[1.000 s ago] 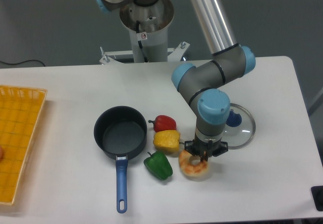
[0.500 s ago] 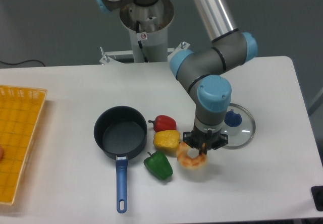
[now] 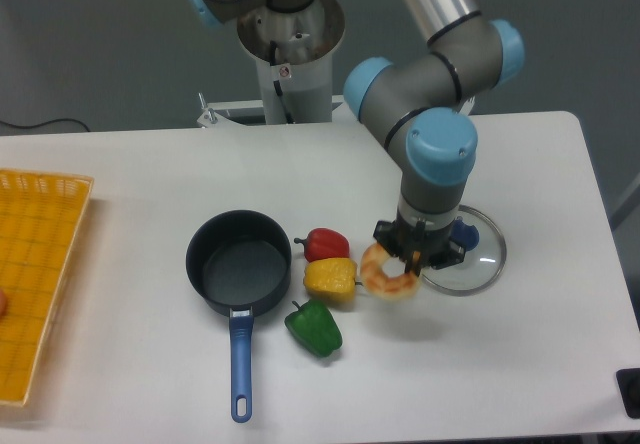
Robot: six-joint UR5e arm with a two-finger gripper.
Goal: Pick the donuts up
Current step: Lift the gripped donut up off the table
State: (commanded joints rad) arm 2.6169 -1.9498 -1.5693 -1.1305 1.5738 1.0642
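The donut (image 3: pixel 388 275) is an orange-tan ring with pale glazing and a centre hole. It hangs tilted from my gripper (image 3: pixel 413 263), lifted off the table, just right of the yellow pepper (image 3: pixel 330 279). The gripper is shut on the donut's right side, pointing straight down from the blue wrist. The fingertips are partly hidden by the donut.
A dark pot (image 3: pixel 238 262) with a blue handle sits to the left. A red pepper (image 3: pixel 325 243) and a green pepper (image 3: pixel 315 327) lie beside the yellow one. A glass lid with a blue knob (image 3: pixel 470 251) lies under the wrist's right. A yellow basket (image 3: pixel 35 264) stands at the far left.
The gripper has risen and moved right and back with the donut in it. The donut has left the table and now hangs in the air.
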